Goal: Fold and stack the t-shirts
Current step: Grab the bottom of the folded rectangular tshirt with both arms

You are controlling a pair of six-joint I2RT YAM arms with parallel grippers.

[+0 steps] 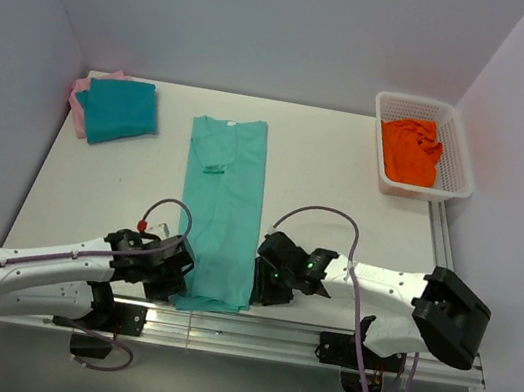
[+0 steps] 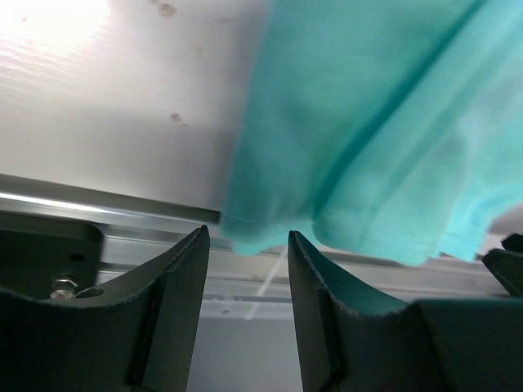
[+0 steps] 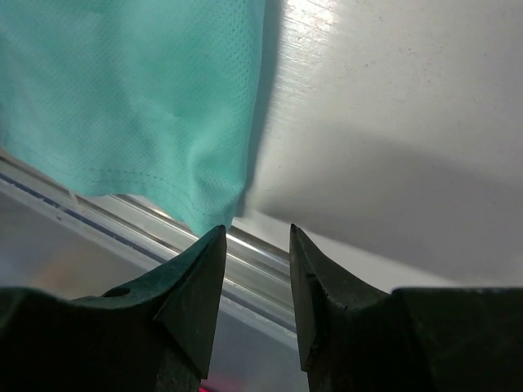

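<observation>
The mint-green t-shirt (image 1: 224, 205) lies as a long narrow strip down the middle of the table, its hem hanging at the near edge. My left gripper (image 1: 176, 277) is open at the hem's left corner (image 2: 245, 233), with nothing between the fingers. My right gripper (image 1: 262, 279) is open at the hem's right corner (image 3: 212, 214), also empty. The darker teal t-shirt (image 1: 120, 110) lies folded at the far left on top of the pink t-shirt (image 1: 79, 103), of which only an edge shows.
A white basket (image 1: 457, 149) at the far right holds an orange cloth (image 1: 410, 151). An aluminium rail (image 1: 249, 328) runs along the near table edge, just under both grippers. Walls close in the left, far and right sides.
</observation>
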